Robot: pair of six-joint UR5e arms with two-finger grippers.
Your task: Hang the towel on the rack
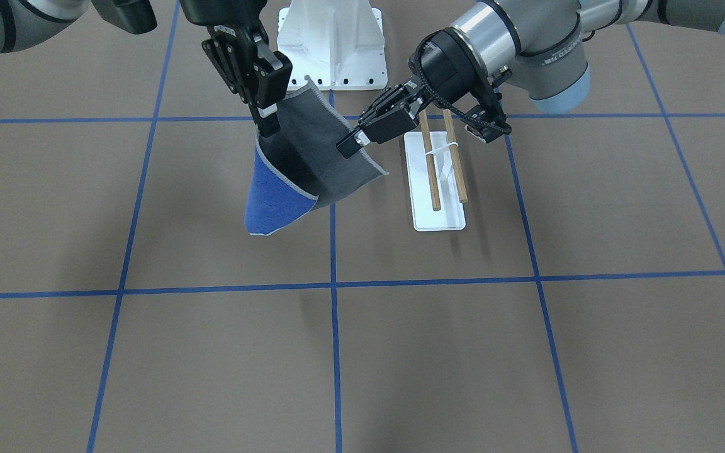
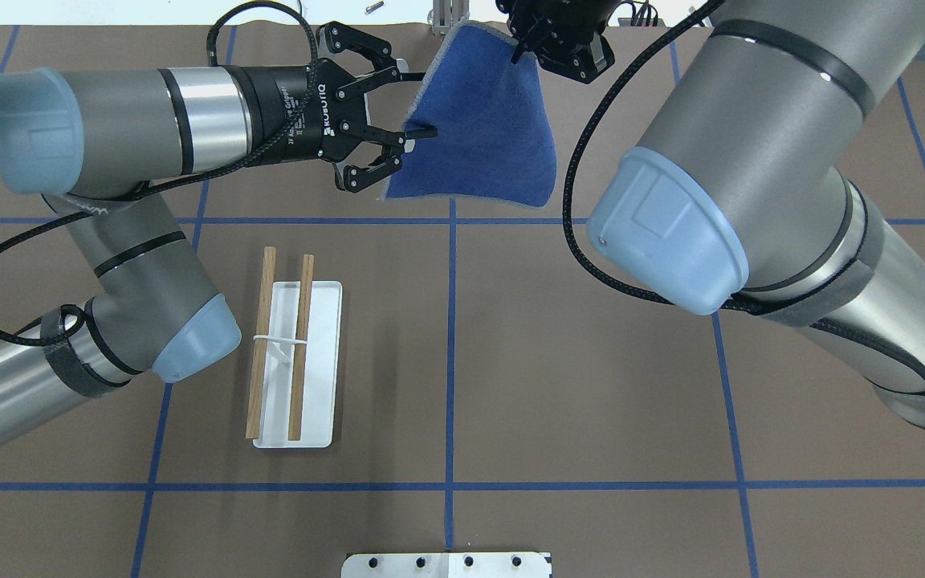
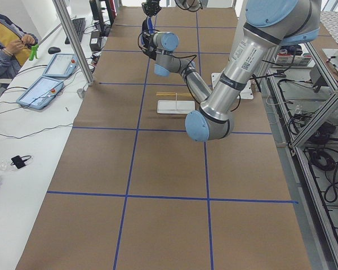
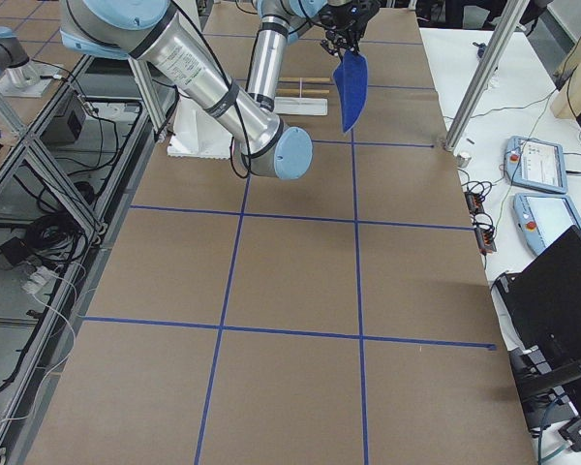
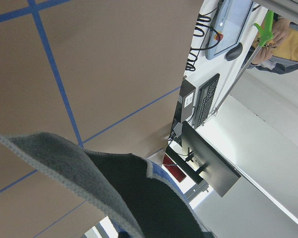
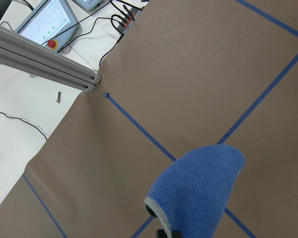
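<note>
At one o'clock from the rack (image 2: pixel 301 353), the left gripper (image 2: pixel 426 103) is being held with its fingers spread, maybe touching the edge of the towel (image 2: pixel 486 136). The towel is being held up in the air, pinched tight at its one o'clock corner by the right gripper (image 2: pixel 531 48).

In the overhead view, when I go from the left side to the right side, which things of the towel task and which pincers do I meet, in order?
rack → left pincer → towel → right pincer
</note>
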